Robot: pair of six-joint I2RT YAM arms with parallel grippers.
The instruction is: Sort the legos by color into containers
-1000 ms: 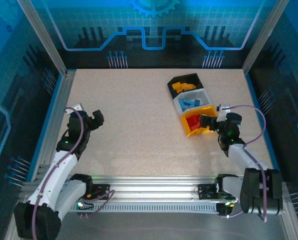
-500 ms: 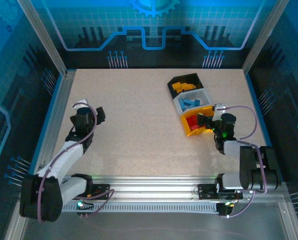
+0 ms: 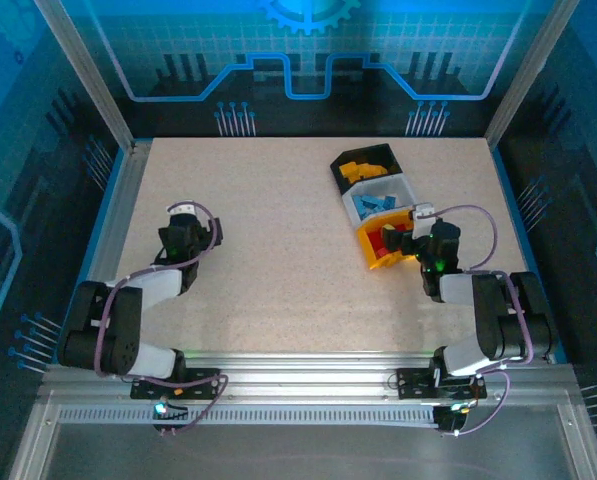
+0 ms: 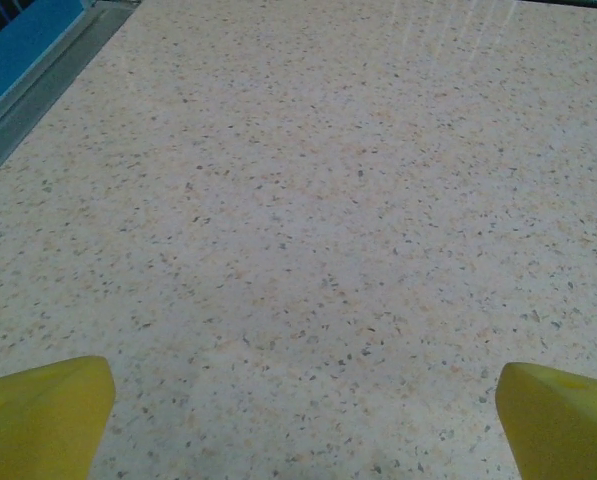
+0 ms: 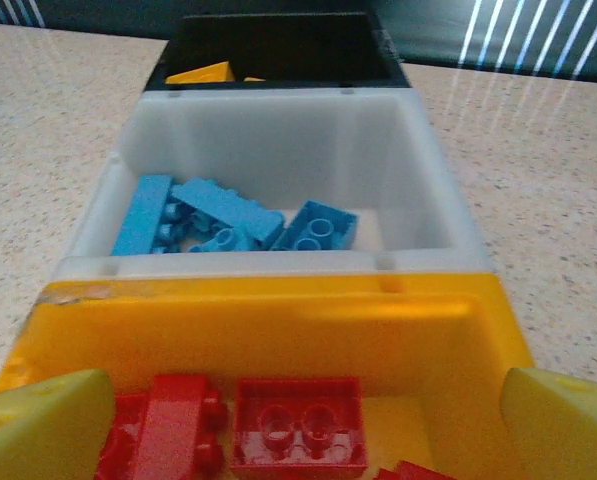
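Note:
Three containers stand in a row at the back right: a black bin, a white bin and a yellow bin. In the right wrist view, red legos lie in the yellow bin, blue legos in the white bin, and a yellow-orange lego in the black bin. My right gripper hangs open at the yellow bin's near end, holding nothing. My left gripper is open over bare table at the left.
The speckled tabletop has metal rails along its left edge and near edge. Both arms are folded low near their bases. A blue strip marks the table's edge in the left wrist view.
The left gripper has come down closer to the table. The right gripper has edged closer to the yellow bin, and the row of bins seems to sit slightly further left.

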